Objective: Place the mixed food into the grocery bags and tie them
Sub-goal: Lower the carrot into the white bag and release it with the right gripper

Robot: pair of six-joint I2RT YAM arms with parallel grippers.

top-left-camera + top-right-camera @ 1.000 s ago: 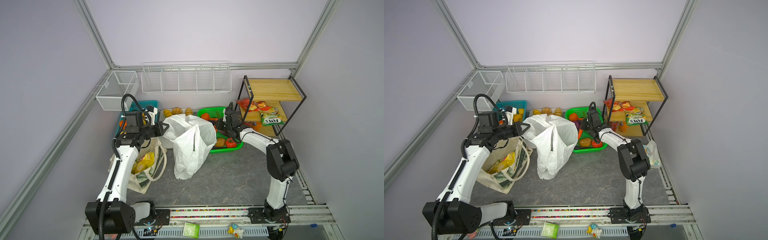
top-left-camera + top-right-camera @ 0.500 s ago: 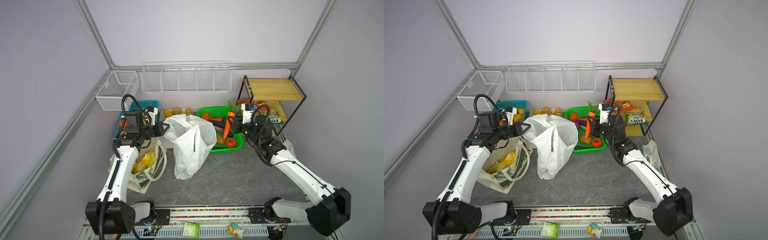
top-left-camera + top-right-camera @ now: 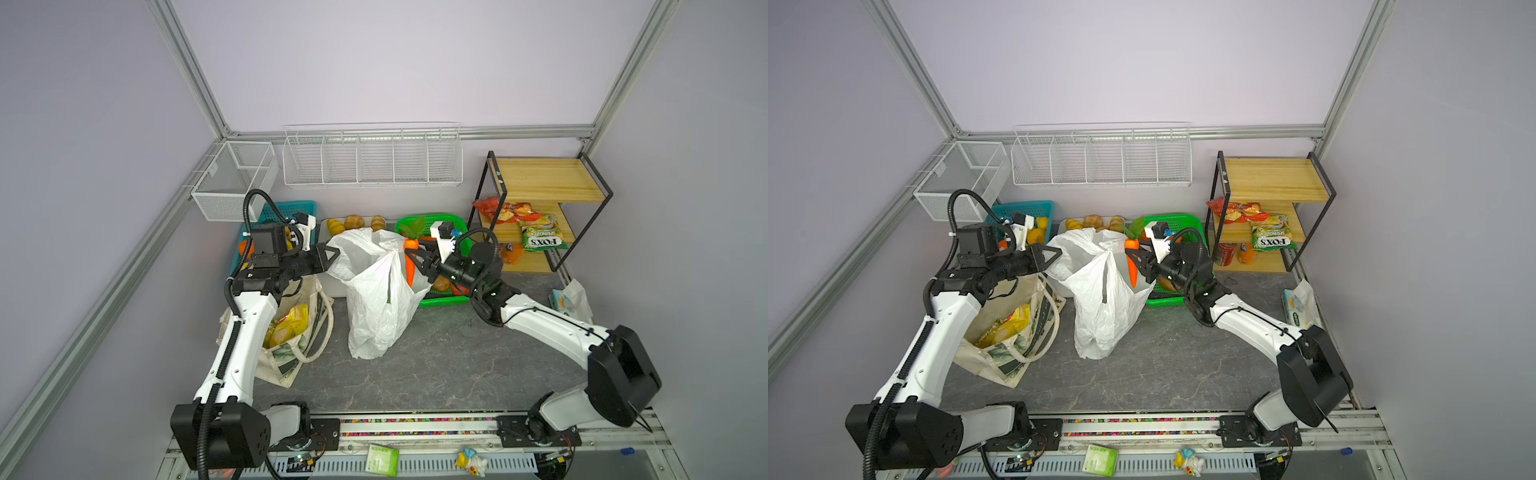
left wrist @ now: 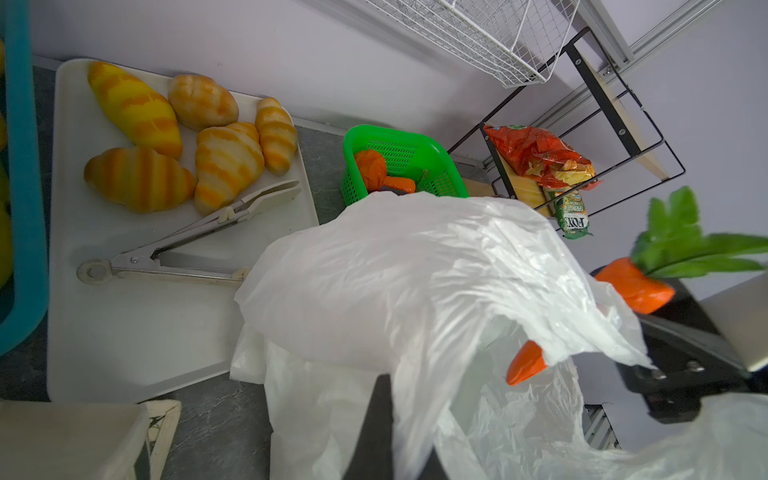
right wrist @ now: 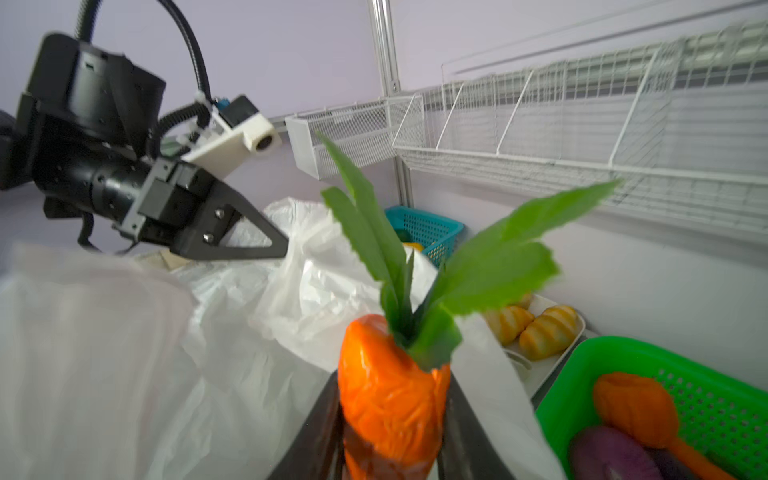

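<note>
An orange carrot [image 3: 410, 270] with green leaves hung tip down at the centre of both top views. The right gripper [image 3: 415, 257] gripped it near its top, and its tip was inside the open mouth of the white plastic bag [image 3: 376, 307]. That crinkly bag stood slumped mid-frame, its left rim pinched by the left gripper [image 3: 332, 252]. To its left the cream canvas tote [image 3: 291, 361] lay open with yellow snack packets [image 3: 289, 328] inside. A purple onion [image 5: 611, 455] lay in the green basket [image 5: 582, 357].
</note>
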